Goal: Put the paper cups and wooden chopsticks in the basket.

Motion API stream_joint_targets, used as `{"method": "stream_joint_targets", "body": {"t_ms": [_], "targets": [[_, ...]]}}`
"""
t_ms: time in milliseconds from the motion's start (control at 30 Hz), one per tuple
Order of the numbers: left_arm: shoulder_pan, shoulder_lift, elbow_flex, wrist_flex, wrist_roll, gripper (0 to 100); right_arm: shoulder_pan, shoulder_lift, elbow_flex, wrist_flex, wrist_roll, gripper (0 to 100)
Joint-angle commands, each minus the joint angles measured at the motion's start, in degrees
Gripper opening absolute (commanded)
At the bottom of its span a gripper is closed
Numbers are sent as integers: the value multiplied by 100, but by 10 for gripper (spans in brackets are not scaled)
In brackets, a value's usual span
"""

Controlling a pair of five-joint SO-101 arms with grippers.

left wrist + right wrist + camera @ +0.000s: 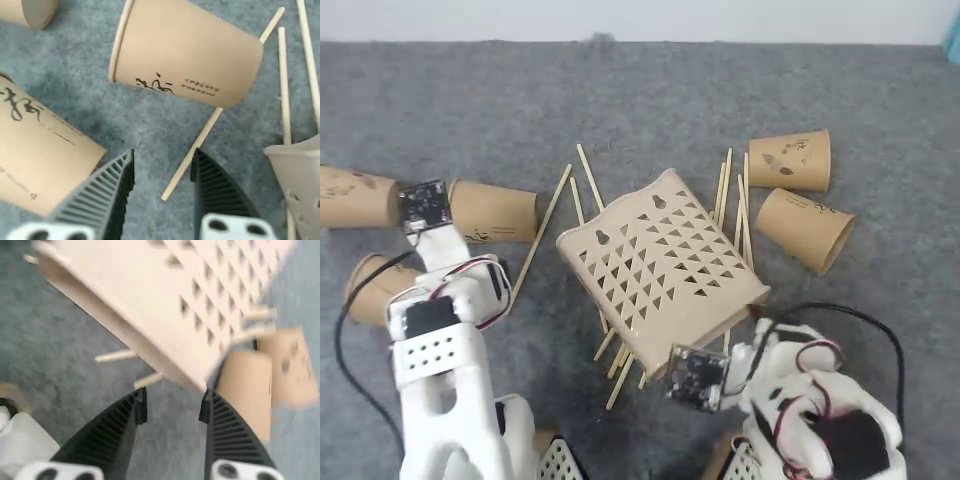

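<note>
several chopsticks (620, 383) under tipped basket (660, 265)

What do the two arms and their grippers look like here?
Both arms are white plastic. The left arm has a perforated panel and red, white and black wires; the right arm has a looping black cable. Each wrist carries a dark circuit board. The left gripper and right gripper have dark grey, ribbed jaws.

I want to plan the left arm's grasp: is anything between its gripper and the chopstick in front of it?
Nothing visible does. The left gripper is open, and the chopstick has its near end on bare carpet below the gap. One paper cup lies beside it; a second cup hides the chopstick's middle.
</note>
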Motion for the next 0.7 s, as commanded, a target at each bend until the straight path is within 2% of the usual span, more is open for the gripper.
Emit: {"method": "stream_joint_targets", "body": {"t_ms": [0, 133, 667], "targets": [[-44, -185, -13, -149, -18, 181, -708, 84, -35, -303, -536, 189], [-44, -167, 4, -325, -18, 181, -1130, 84, 519, -743, -747, 190], [0, -167, 207, -800, -18, 181, -1156, 22, 2145, -2519, -756, 191]]}}
